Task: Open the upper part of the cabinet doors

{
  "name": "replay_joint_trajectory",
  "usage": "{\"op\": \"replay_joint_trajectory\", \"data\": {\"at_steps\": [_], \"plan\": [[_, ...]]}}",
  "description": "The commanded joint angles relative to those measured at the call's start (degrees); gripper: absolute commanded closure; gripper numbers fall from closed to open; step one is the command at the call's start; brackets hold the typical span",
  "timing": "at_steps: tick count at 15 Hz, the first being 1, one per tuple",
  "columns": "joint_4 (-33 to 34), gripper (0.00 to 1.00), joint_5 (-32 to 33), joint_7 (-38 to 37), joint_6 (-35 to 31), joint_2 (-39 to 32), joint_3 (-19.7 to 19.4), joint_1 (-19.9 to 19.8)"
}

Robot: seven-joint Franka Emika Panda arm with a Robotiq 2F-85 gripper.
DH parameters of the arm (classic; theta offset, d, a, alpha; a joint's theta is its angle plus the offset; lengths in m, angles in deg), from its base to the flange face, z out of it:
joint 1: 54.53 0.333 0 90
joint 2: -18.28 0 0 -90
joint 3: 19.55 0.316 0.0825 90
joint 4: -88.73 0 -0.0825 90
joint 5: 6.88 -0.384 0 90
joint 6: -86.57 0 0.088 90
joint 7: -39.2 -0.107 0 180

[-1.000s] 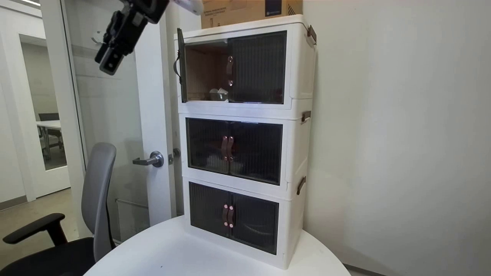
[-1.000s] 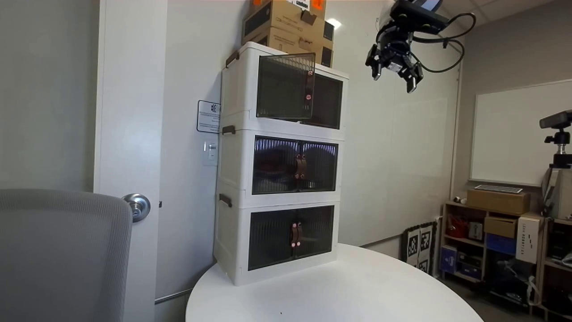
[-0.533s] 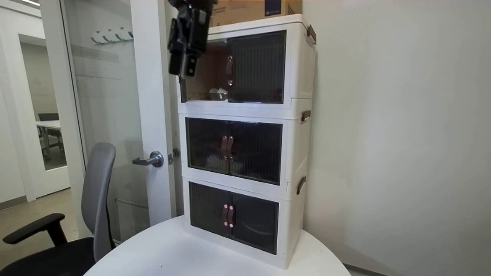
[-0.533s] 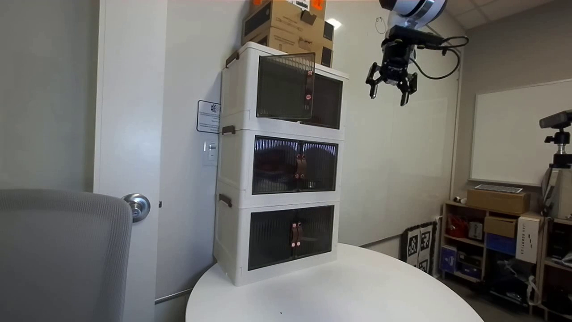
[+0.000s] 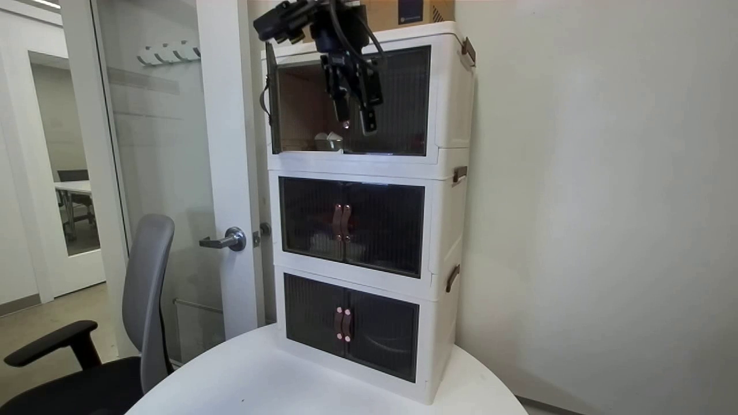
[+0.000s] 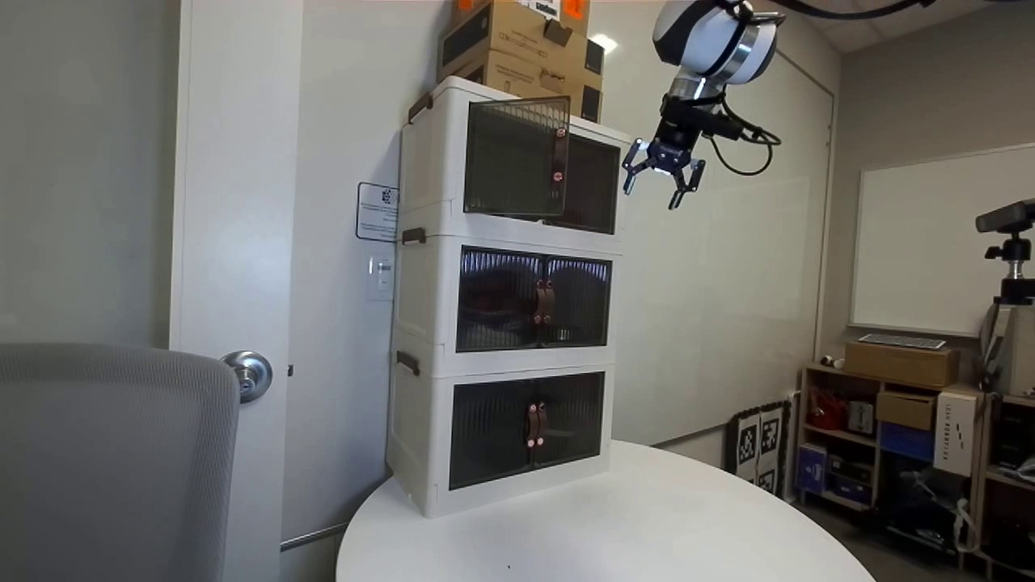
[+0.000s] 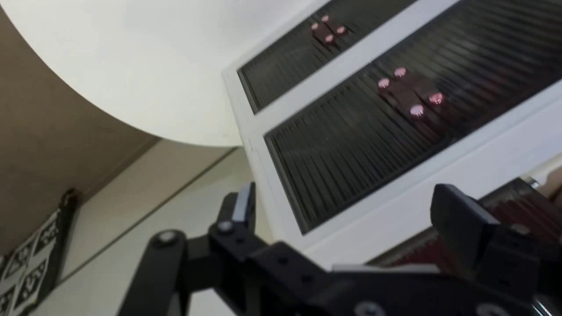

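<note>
In an exterior view, a grey-backed chair (image 5: pixel 142 291) stands at the lower left of the frame; a white-framed glass door (image 5: pixel 229 155) with a metal lever (image 5: pixel 232 239) shows behind it, towards the right; then comes the white three-tier cabinet (image 5: pixel 360 164), in the middle of the frame, on a round white table (image 5: pixel 259 369) at the bottom; the left door (image 5: pixel 275 118) of its top tier, left of upper centre, stands swung out, seen nearly edge-on, and a small container (image 5: pixel 327 146) shows low in the opening to its right; the black gripper (image 5: pixel 356 124) hangs at upper centre, tips downward, in front of the top tier; its two fingers are spread, and the wrist view also shows them well apart, at lower centre and lower right; the right door (image 5: pixel 405 101) of the top tier is closed, partly hidden by the gripper; a cardboard box (image 5: pixel 385 14) rests on the cabinet at the top edge; a pale wall (image 5: pixel 599 202) fills the right side.
</note>
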Motion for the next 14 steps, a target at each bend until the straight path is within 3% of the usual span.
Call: {"op": "replay_joint_trajectory", "data": {"at_steps": [1,4,7,11,14], "plan": [[-0.5,0.0,-6.1,5.2,-10.8,-0.1,4.3,-1.7],[0.7,0.0,-10.7,12.6,-10.5,-1.6,8.4,-4.1],[2.4,0.0,-15.2,20.8,-4.5,-2.0,11.1,-7.5],[5.4,0.0,-19.1,31.2,5.5,-1.4,11.5,-10.7],[6.6,0.0,-21.1,37.4,5.9,-0.5,10.0,-10.2]]}}
